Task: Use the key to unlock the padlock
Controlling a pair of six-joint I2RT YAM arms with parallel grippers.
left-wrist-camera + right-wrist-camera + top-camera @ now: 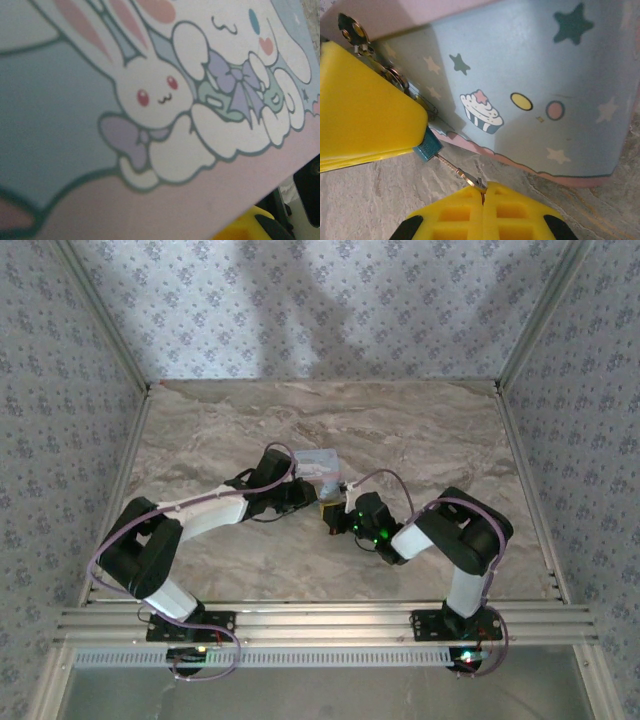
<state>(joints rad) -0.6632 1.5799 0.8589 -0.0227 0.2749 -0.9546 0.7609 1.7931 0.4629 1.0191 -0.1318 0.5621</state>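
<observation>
Well, from the top camera the two arms meet in the middle of the marble table [200,440], and the pale blue tin [318,461] sits just above where they meet. The left gripper [305,493] comes in from the left and the right gripper [335,512] from the lower right. From up there the padlock and key are too small to make out.

The right wrist camera is much closer. Its own two yellow fingers [455,215] at the bottom middle of the frame are pressed together, pinching the end of the key [457,171]. The key is a thin sliver that slants up and to the left, and its tip goes to the padlock [428,147]. The padlock is a tiny teal block, left of the middle, right by the bottom edge of the tin's side with the cupcake and stars. A big yellow pad [365,110] covers most of it from the left. That pad looks like the left gripper's, but I cannot tell if that gripper is pinching the padlock or just lying on it. A metal clasp [350,30] shines in the upper left corner.

The left wrist camera sits very near the tin's lid and sees a white bunny [150,95], with a yellow bit [247,225] at the lower right
</observation>
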